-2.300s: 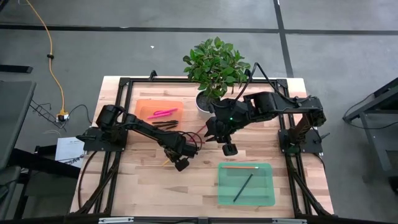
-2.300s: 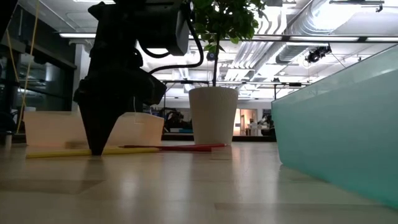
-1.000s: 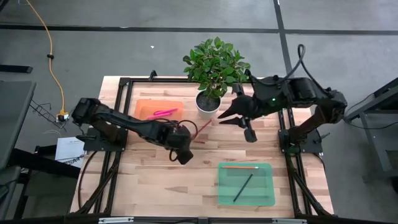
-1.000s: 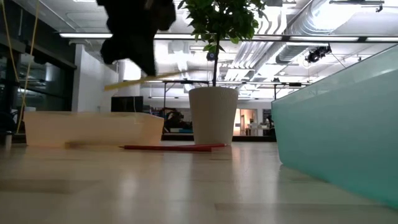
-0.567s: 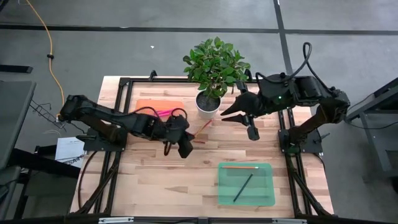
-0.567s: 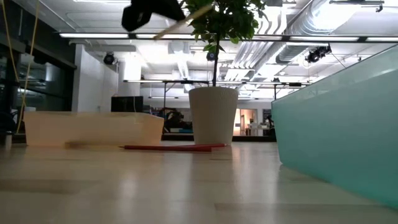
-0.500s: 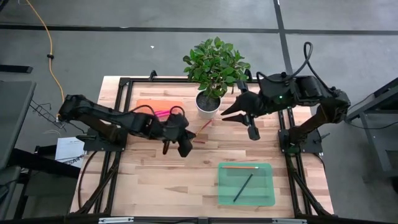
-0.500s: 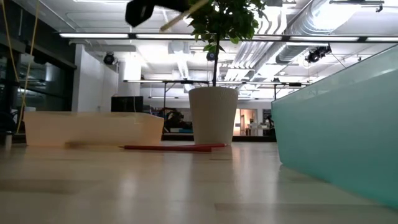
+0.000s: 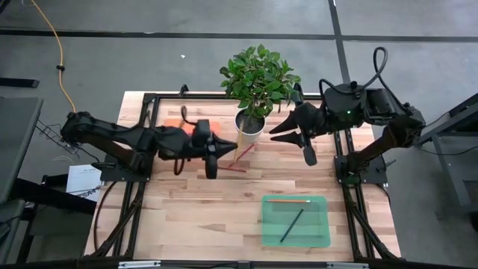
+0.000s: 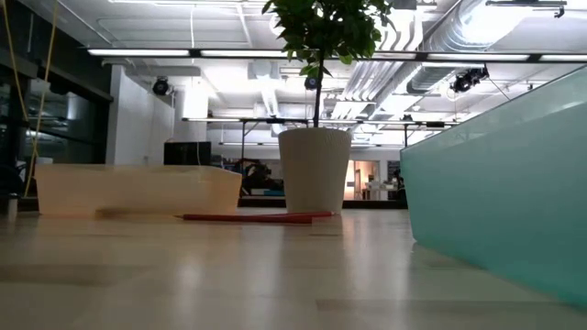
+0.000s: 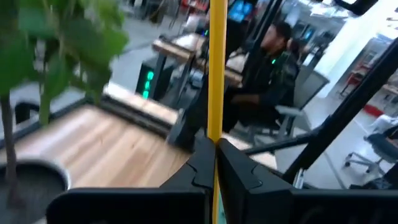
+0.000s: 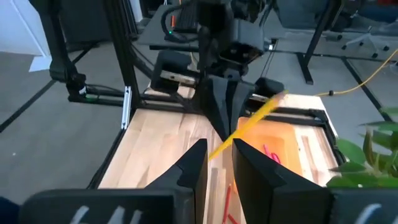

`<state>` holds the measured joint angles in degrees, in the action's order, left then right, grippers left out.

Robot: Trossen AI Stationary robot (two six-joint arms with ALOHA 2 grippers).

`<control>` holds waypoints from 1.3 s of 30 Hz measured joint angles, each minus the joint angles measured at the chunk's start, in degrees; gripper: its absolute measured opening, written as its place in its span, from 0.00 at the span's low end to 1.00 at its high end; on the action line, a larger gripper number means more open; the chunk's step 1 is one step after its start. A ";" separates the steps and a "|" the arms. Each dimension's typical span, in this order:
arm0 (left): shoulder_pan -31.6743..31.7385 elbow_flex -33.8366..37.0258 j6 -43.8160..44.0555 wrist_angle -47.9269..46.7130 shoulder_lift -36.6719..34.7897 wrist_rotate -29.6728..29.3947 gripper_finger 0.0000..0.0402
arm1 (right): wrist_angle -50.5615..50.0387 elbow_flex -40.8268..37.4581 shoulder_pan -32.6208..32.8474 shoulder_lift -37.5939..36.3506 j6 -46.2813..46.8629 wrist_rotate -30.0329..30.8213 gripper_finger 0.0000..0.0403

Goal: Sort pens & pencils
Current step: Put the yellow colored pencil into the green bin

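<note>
Hides most of the orange tray (image 9: 170, 122), toward the far left corner of the table (image 9: 187, 217), under the left arm. Shows the pink pens (image 12: 271, 155) only as a sliver in the right wrist view. Can make out the yellow pencil (image 11: 217, 62) from above (plain enough at the wrist: pinched between the closed fingers of the left gripper (image 9: 211, 170)). Holds it in the air between that tray and the pot (image 9: 249, 125), out of the low view. Leaves a red pencil (image 9: 240, 158) flat on the wood just in front of the pot. Hangs the right gripper (image 9: 308, 155) to the right of the pot, near the far edge, fingers apart and empty. Shows a tan pencil (image 9: 287, 200) and a dark pencil (image 9: 292, 225) in the green tray (image 9: 323, 240) by the near edge. Leaves open wood between that tray and the arms, and along the near left corner.
</note>
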<state>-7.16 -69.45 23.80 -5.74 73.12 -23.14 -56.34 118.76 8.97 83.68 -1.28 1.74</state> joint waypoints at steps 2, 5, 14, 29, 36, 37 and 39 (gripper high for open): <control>0.00 0.11 -2.43 3.03 -0.67 -0.01 0.00 | 1.83 0.00 0.00 0.20 0.36 -0.02 0.17; 0.00 0.04 -5.31 8.25 -0.78 0.24 0.00 | 4.45 0.00 0.00 0.93 0.94 -0.88 0.17; -0.05 0.04 -7.75 12.39 -0.61 2.63 0.00 | 8.18 0.00 -0.33 4.61 1.08 -1.76 0.17; -1.64 0.07 -10.30 13.45 -0.63 3.23 0.00 | 13.99 0.00 -3.89 6.96 2.90 -6.46 0.29; -1.62 0.07 -11.06 13.75 -0.63 4.16 0.00 | 16.14 0.00 -4.13 8.99 2.94 -8.02 0.33; -1.62 0.07 -11.27 13.78 -0.63 4.20 0.00 | 16.28 0.00 -4.13 9.03 2.89 -7.99 0.33; -1.62 0.09 -11.53 14.28 -0.63 4.41 0.00 | 17.09 0.00 -4.13 9.02 2.87 -7.98 0.33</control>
<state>-8.78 -69.36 12.26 8.54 72.49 -18.72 -39.25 118.76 4.84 92.70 1.58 -6.24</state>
